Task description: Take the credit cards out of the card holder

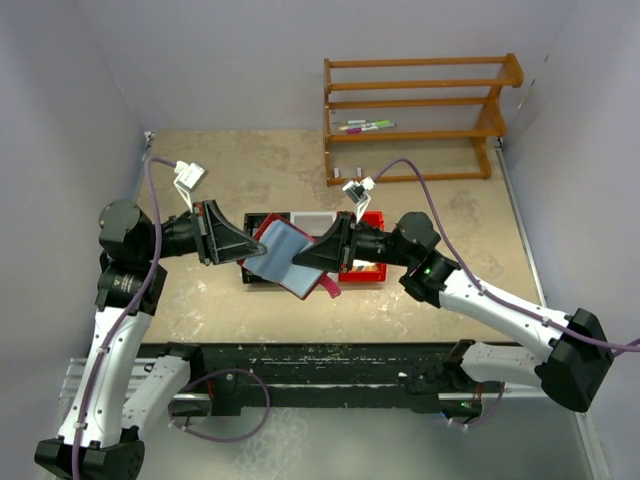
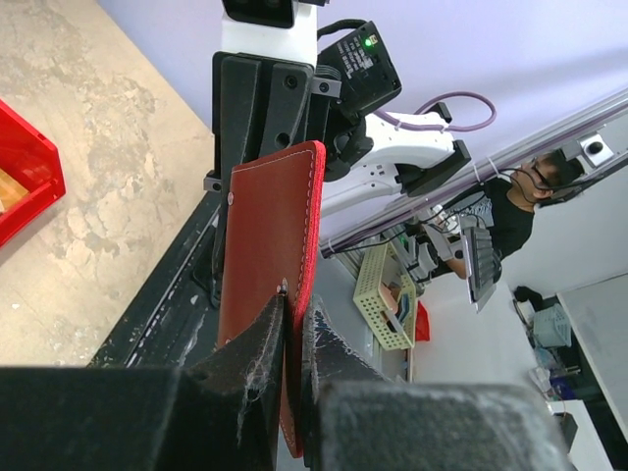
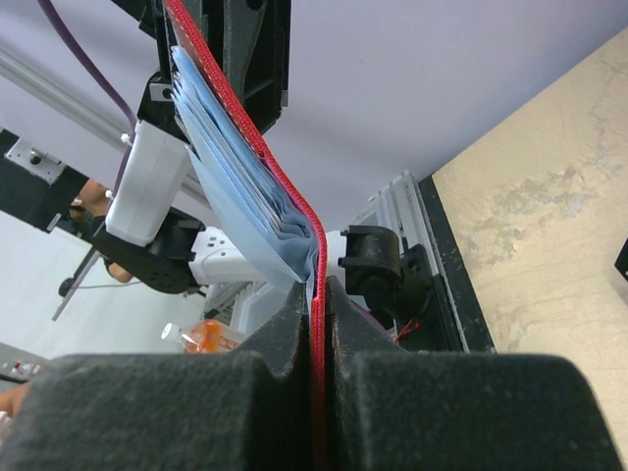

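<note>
While suspended between the two arms, the card holder point(image 1: 283, 246) sits open near the centre of the table point(image 1: 460, 215), raised above a black box point(image 1: 257, 273) and beside a red bin point(image 1: 372, 272). From above, its maroon cover shows only at the edges, its blue-grey sleeves point(image 1: 275, 262) fan toward the near side, and a small red strap tab point(image 1: 331, 289) hangs from its lower right corner. The left gripper point(image 1: 241, 246) meets the holder from the left. In the left wrist view this gripper point(image 2: 292, 329) has both fingers point(image 2: 250, 358) pressed together on the edge of one maroon panel point(image 2: 270, 245), which stands upright between them with its stitched border visible. The right gripper point(image 1: 312, 256) meets the holder from the right. In the right wrist view this gripper point(image 3: 316, 309) is clamped on the red cover point(image 3: 285, 191) seen edge-on, its fingers point(image 3: 280, 329) touching either face. The blue sleeves point(image 3: 231, 182) spread away to the left of that cover. Both claws therefore pinch the card holder, one on each side. The red bin point(image 2: 27, 182) also appears at the left edge of the left wrist view, resting on the mottled tan table point(image 2: 118, 186). A white flat item point(image 1: 312, 215) lies just behind the holder. A wooden rack point(image 1: 415, 118) stands at the far right of the table, with coloured markers point(image 1: 366, 126) lying on one of its shelves.
</note>
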{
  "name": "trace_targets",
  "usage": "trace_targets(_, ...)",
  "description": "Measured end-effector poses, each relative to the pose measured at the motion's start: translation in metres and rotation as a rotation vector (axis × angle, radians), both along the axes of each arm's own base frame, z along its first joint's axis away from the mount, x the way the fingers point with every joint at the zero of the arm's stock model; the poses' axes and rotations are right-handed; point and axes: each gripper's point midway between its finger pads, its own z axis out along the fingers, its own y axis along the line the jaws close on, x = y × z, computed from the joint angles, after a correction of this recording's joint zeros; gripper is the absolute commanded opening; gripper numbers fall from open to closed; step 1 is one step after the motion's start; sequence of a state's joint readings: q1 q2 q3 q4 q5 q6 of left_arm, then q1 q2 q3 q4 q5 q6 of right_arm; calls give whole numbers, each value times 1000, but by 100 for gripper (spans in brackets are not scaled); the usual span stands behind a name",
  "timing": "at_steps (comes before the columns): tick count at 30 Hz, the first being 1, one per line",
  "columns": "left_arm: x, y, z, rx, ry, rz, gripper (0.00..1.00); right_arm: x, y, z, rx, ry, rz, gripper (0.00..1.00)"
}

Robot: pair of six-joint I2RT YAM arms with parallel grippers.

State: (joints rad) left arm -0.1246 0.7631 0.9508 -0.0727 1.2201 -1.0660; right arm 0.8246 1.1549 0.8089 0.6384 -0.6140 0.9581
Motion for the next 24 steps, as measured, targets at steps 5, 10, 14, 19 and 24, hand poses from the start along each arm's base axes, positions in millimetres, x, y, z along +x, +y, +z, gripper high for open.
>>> trace_targets(5,-1,0,1,-7,12,-1,9,0,0,1,3,-2,0,0)
trace_targets(10,-2,0,2,-12,14,1,0,0,0,0,1,-2,1,35)
trace_targets(14,1,2,-2,32,-38,37,0,0,0,-5,-17,4,1,69)
trace_targets(19,11,9,7,128,-214,136,0,-4,-5,-7,-25,-1,-1,100)
trace_targets(24,12,14,-2,185,-274,175,0,-3,-8,10,36,-27,-24,100)
